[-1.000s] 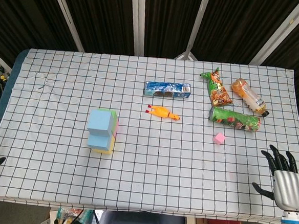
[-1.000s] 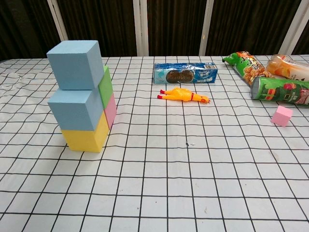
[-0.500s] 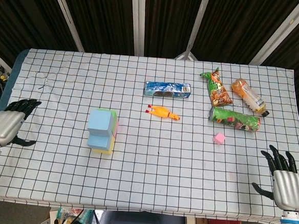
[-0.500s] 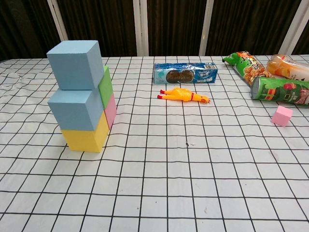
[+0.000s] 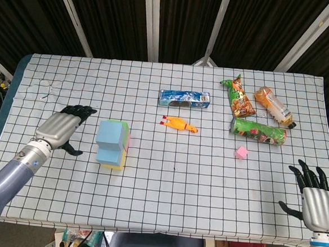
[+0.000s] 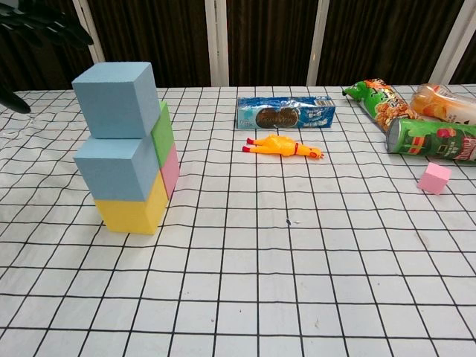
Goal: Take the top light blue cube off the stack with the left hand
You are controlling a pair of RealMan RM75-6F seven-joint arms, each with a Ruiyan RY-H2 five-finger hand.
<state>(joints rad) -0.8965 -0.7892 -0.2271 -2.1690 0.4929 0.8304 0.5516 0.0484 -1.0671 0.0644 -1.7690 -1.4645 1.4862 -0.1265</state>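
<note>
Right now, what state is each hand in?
Left hand: open, holding nothing, beside the block stack.
Right hand: open, holding nothing.

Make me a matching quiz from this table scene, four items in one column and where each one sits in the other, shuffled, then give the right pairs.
Column one:
1. top light blue cube
2. yellow cube
3. small pink cube
4. rubber chicken

Column two:
A. bottom of the front stack
B. lying in front of the cookie pack
C. alone on the cloth, near the green can
D. highest in the stack, with the left robot hand open beside it, not touching

Pairs: 1-D, 2-A, 3-C, 4-B
</note>
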